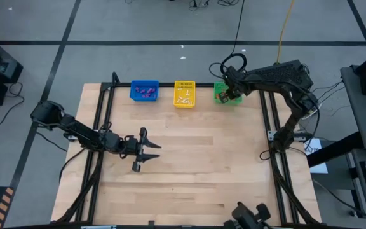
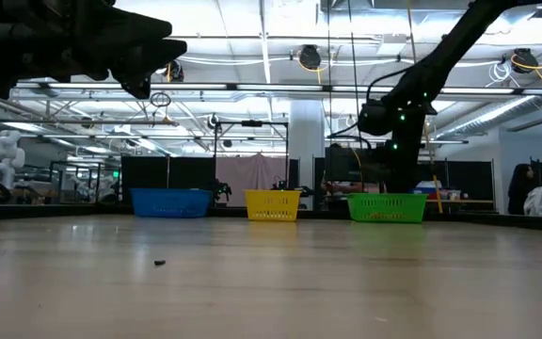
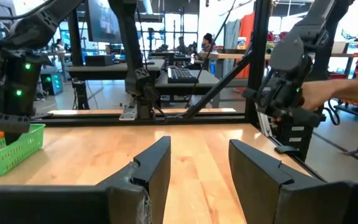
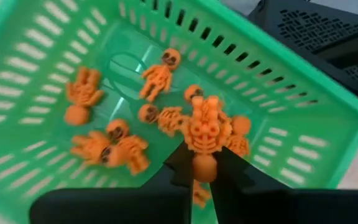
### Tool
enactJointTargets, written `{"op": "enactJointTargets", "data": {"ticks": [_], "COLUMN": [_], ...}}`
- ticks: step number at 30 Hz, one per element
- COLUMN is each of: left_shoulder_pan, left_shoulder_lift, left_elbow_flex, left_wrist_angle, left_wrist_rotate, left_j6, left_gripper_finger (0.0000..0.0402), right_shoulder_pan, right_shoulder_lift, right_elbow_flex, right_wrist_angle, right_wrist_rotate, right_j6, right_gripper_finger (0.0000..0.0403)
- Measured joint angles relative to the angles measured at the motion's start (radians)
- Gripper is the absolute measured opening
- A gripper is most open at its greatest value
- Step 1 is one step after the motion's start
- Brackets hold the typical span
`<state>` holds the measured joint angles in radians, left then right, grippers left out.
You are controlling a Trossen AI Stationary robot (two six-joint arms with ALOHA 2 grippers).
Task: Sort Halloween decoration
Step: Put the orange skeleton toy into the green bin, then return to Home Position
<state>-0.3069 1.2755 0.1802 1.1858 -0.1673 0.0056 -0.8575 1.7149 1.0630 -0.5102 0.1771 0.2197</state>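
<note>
The Halloween decoration shows as tiny figures in three baskets along the table's far edge. Purple ones lie in the blue basket [image 1: 144, 90], pale ones in the yellow basket [image 1: 184, 93], and several orange skeletons [image 4: 114, 149] on the floor of the green basket [image 4: 36, 81]. My right gripper [image 4: 204, 177] hangs over the green basket [image 1: 218, 88], pointing steeply down, shut on one orange skeleton [image 4: 204, 134]. My left gripper [image 1: 150, 154] stands open and level above the table's left middle, with nothing between its fingers [image 3: 157, 165]. My right gripper pinches the orange skeleton by its round end [image 4: 204, 167] between its two fingers [image 4: 179, 167]. The fingers come from above, slanting down into the basket. The rest of the figure sticks out beyond the fingertips, clear of the skeletons on the basket's floor.
A small dark bit [image 2: 159, 263] lies on the wooden table top [image 1: 196, 165]. Black frame rails [image 1: 269, 127] run along the table's left and right sides. A person's hand [image 3: 337, 93] shows beyond the table's right side in the left wrist view.
</note>
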Motion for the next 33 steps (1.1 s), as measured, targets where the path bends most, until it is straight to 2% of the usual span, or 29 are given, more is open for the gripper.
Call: {"op": "enactJointTargets", "data": {"ticks": [5, 10, 16, 20, 25, 33], "left_shoulder_pan": [0.0, 0.0, 0.001, 0.015, 0.069, 0.136], "left_shoulder_lift": [0.0, -0.002, -0.051, -0.122, -0.222, -0.325], "left_elbow_flex": [0.0, 0.0, 0.0, 0.0, 0.0, 0.0], "left_wrist_angle": [0.001, 0.012, 0.008, -0.037, -0.184, -0.331], "left_wrist_rotate": [-0.006, -0.046, -0.06, -0.072, -0.074, -0.071], "left_j6": [-0.008, -0.01, 0.001, 0.022, -0.01, -0.025], "left_gripper_finger": [0.0161, 0.0161, 0.0161, 0.0161, 0.0137, 0.0036], "right_shoulder_pan": [-0.006, -0.006, -0.005, -0.005, 0.04, 0.169], "right_shoulder_lift": [0.03, 0.028, 0.025, 0.009, -0.081, -0.25], "right_elbow_flex": [0.0, 0.002, 0.106, 0.191, 0.174, 0.002], "right_wrist_angle": [0.024, -0.006, -0.255, -0.39, -0.297, 0.011], "right_wrist_rotate": [0.001, 0.001, 0.002, 0.004, 0.004, 0.005], "right_j6": [0.0, -0.022, -0.073, -0.079, -0.108, -0.156], "right_gripper_finger": [0.0036, 0.0088, 0.0152, 0.0167, 0.0132, 0.0015]}}
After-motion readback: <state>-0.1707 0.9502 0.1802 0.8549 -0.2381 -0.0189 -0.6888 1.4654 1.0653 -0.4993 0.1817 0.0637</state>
